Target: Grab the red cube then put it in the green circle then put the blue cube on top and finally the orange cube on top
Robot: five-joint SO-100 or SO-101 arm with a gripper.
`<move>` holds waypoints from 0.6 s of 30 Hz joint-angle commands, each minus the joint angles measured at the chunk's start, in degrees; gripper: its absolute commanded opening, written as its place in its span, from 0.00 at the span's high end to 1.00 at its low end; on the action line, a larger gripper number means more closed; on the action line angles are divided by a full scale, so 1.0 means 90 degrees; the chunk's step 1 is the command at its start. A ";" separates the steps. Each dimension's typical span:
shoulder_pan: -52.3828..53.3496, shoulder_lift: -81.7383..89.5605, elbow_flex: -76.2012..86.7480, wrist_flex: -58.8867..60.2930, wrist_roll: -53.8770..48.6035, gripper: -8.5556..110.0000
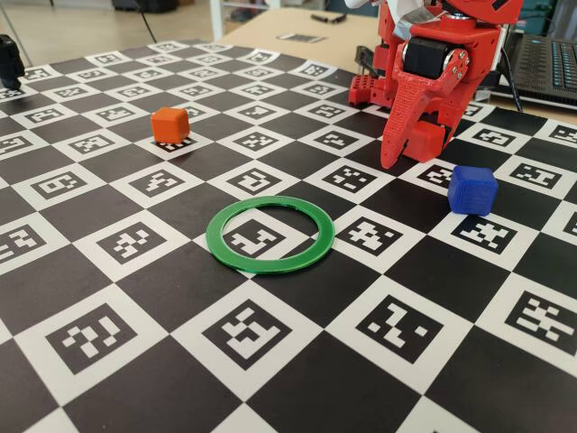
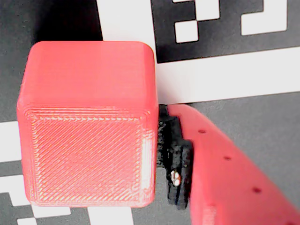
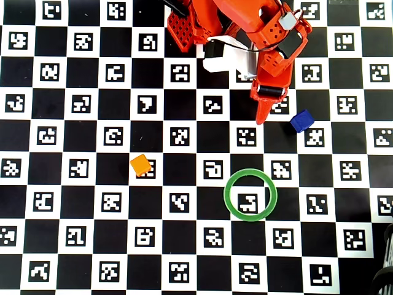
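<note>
- Orange cube (image 1: 169, 124): leftmost in the fixed view; rests on the checkered marker board (image 1: 135, 361) covering the counter, well apart from the other items; also seen left of centre in the overhead view (image 3: 140, 165).
- Green circle (image 1: 270, 234): lies flat near the board's middle in the fixed view; its hollow centre shows only the board pattern; in the overhead view (image 3: 250, 195) it lies below the arm and right of the orange cube.
- Red cube (image 1: 424, 141): in the fixed view it sits low between the jaws, at or just above the board, behind and right of the green circle; in the wrist view (image 2: 86, 124) it fills the left half, one red finger (image 2: 225, 164) touching its right side.
- Gripper (image 1: 410, 153): pointed downward; jaws open around the red cube; the opposite finger is out of the wrist view.
- Blue cube (image 1: 471, 189): rightmost; rests on the board just right of the gripper, apart from it; likewise in the overhead view (image 3: 301, 120).
</note>
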State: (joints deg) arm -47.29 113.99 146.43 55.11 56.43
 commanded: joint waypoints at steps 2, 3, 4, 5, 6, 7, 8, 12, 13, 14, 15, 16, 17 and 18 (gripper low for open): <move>0.0029 0.0049 0.0156 0.0078 0.0439 0.72; 0.0029 0.0049 0.0186 0.0049 0.0459 0.73; 0.0029 0.0059 0.0195 0.0039 0.0459 0.73; 0.0039 0.0059 0.0205 0.0029 0.0459 0.74; 0.0039 0.0059 0.0205 0.0020 0.0459 0.75; 0.0039 0.0059 0.0205 0.0020 0.0479 0.77; 0.0039 0.0059 0.0205 0.0020 0.0488 0.77; 0.0049 0.0078 0.0205 0.0049 0.0566 0.82; 0.0049 0.0078 0.0205 0.0049 0.0605 0.82; 0.0049 0.0088 0.0215 0.0049 0.0625 0.83; 0.0049 0.0088 0.0215 0.0049 0.0625 0.83; 0.0049 0.0088 0.0215 0.0049 0.0625 0.83; 0.0049 0.0098 0.0215 0.0049 0.0625 0.83; 0.0059 0.0098 0.0215 0.0049 0.0615 0.83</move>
State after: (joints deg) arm -46.67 113.99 146.69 55.11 56.60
